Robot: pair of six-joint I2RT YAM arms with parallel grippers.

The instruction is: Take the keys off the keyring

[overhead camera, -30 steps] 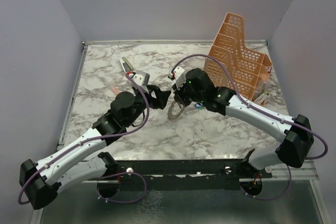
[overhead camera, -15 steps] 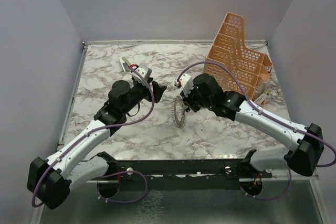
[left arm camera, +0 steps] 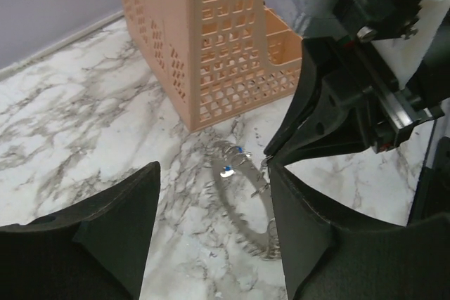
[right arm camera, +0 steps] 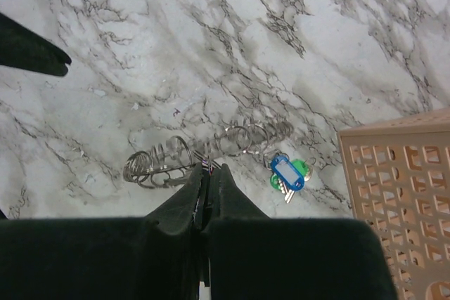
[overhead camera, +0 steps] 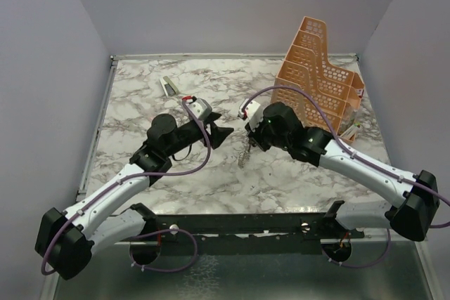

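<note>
The keyring (overhead camera: 243,152) hangs on edge under my right gripper (overhead camera: 250,140), which is shut on its top rim. In the right wrist view the shut fingertips (right arm camera: 207,170) pinch the ring (right arm camera: 232,138), with silvery coils (right arm camera: 151,164) bunched to the left and the keys and a blue-green tag (right arm camera: 285,172) to the right. My left gripper (overhead camera: 225,132) is open and empty just left of the ring. In the left wrist view the ring (left arm camera: 266,198) and its keys (left arm camera: 264,244) lie between the open fingers (left arm camera: 119,230), close to the right one.
An orange tiered plastic basket (overhead camera: 320,79) stands at the back right, also in the left wrist view (left arm camera: 211,40) and right wrist view (right arm camera: 401,187). A small metal object (overhead camera: 169,86) lies at the back left of the marble tabletop (overhead camera: 140,103).
My right gripper has turned the ring from face-on to edge-on and shifted it slightly right. My left gripper pulled back from the ring, then swung right toward it again, open.
</note>
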